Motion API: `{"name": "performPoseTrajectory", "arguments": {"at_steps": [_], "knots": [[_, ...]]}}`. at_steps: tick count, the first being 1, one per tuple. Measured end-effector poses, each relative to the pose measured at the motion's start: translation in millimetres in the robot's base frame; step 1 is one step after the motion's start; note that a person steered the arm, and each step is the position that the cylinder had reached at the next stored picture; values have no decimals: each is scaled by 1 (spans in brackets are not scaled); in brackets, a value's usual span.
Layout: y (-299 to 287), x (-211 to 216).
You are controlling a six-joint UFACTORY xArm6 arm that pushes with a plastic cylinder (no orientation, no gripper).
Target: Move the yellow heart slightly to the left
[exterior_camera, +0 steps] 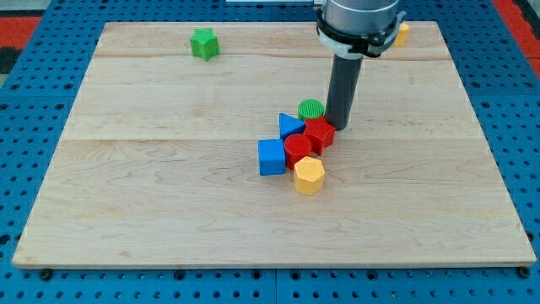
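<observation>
A yellow block [402, 34] lies near the view's top right corner of the board, mostly hidden behind the arm's body; its shape cannot be made out. My tip [340, 127] rests on the board well below that block, right beside a red block [320, 134] and a green cylinder [311, 109]. It stands at the right edge of a tight cluster near the board's middle.
The cluster also holds a blue triangle [290, 127], a red cylinder [299, 149], a blue cube [272, 157] and a yellow hexagon [309, 175]. A green star [203, 43] lies at the top left. The wooden board [152, 194] sits on a blue pegboard.
</observation>
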State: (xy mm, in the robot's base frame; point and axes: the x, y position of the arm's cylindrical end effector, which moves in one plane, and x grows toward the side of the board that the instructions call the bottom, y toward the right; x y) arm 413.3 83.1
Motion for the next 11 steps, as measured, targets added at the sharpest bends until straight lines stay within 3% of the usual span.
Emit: {"name": "performPoseTrajectory", "arguments": {"at_steps": [1,2,3,4,5,6,8,9,11], "knots": [[-30,-5],[-4,-53],[63,-111],[176,-143],[228,-174],[228,-219],[133,-183],[132,-212],[89,-212]]}}
